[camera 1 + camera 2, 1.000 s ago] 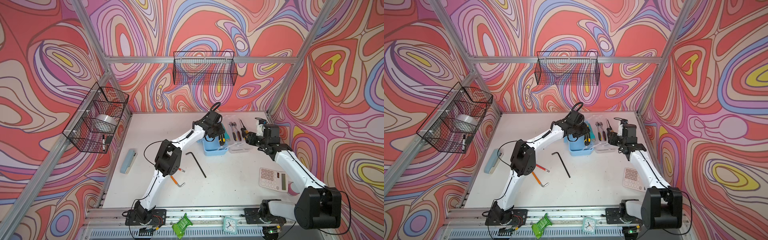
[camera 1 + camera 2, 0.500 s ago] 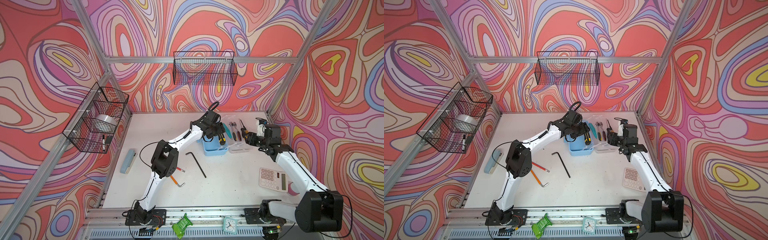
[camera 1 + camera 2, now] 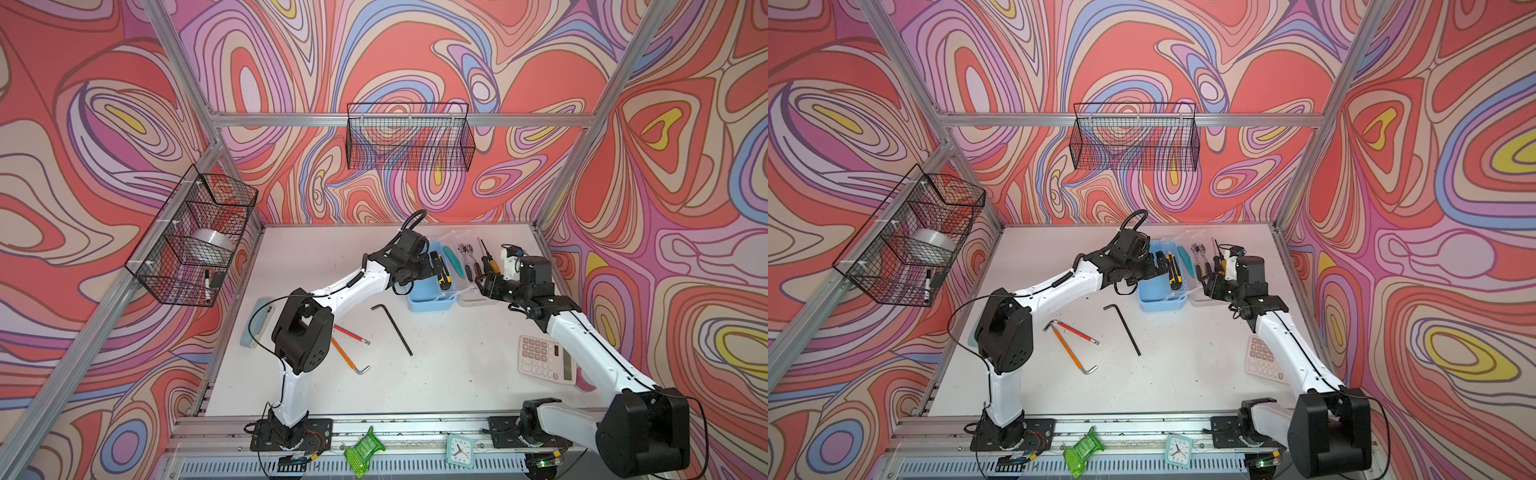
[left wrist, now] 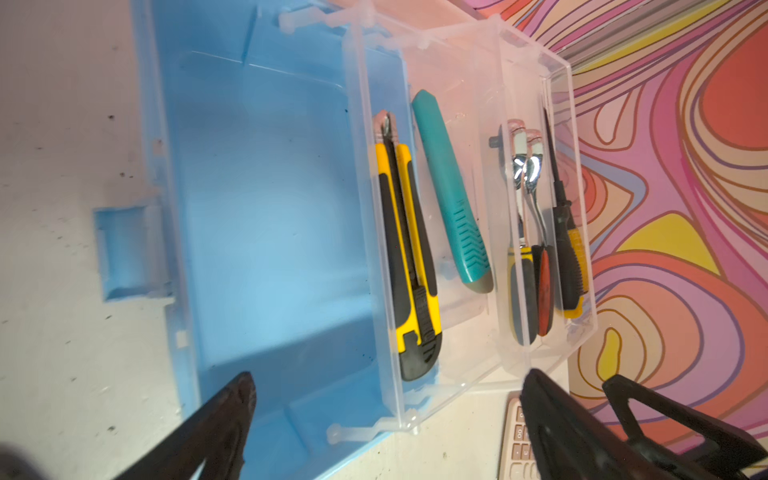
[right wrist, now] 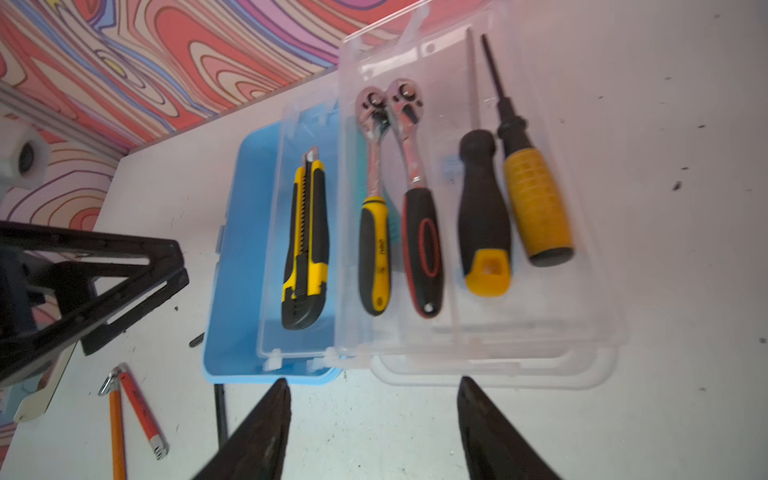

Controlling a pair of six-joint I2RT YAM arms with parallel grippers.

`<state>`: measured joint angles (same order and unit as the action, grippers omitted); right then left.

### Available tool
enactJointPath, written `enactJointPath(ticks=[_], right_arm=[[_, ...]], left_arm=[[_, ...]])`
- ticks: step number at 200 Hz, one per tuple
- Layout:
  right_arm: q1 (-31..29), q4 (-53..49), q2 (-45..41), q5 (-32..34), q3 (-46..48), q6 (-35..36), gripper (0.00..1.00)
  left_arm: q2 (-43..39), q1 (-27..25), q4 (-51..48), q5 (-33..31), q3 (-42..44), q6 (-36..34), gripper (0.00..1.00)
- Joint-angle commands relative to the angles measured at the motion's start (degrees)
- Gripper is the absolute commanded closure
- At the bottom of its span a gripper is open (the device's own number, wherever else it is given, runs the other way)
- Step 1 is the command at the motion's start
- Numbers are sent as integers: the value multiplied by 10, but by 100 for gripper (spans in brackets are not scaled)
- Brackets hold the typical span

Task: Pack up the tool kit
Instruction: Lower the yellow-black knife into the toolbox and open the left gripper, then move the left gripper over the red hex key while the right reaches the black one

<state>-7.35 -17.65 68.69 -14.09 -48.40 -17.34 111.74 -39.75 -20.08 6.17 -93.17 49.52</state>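
Far left on the worktop (image 3: 457, 386): one grey-blue stapler (image 3: 257, 322). Moving along, three keys lie loose: a red hex key (image 3: 351, 335), an orange hex key (image 3: 344, 353) and a black hex key (image 3: 397, 330). Now the light blue box (image 3: 428, 301), open, towards the back. The left hand (image 4: 388, 380) hovers over it, jaws spread wide, gripping nothing. The clear tray (image 4: 465, 83) overlaps the box's right side. Count what's in it: two knives, a yellow-black utility knife (image 4: 409, 266) and a teal utility knife (image 4: 451, 195); two ratchets (image 5: 374, 216) side by side; two screwdrivers (image 5: 482, 208). The right hand (image 5: 374, 385) sits just short of the tray's near edge, jaws apart, nothing between them. Far right, one pink calculator (image 3: 546, 365).
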Motion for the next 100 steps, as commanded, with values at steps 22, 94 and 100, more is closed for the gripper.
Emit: enactJointPath(ticks=[22, 94, 100], right_arm=[[-119, 25, 8, 82, 2, -22, 39], [-320, 35, 96, 203, -22, -31, 43], [-335, 30, 110, 211, -29, -30, 43]], left_arm=[[-86, 3, 1, -99, 94, -12, 0], [-220, 49, -24, -179, 269, 25, 0], [-229, 55, -31, -185, 280, 28, 0]])
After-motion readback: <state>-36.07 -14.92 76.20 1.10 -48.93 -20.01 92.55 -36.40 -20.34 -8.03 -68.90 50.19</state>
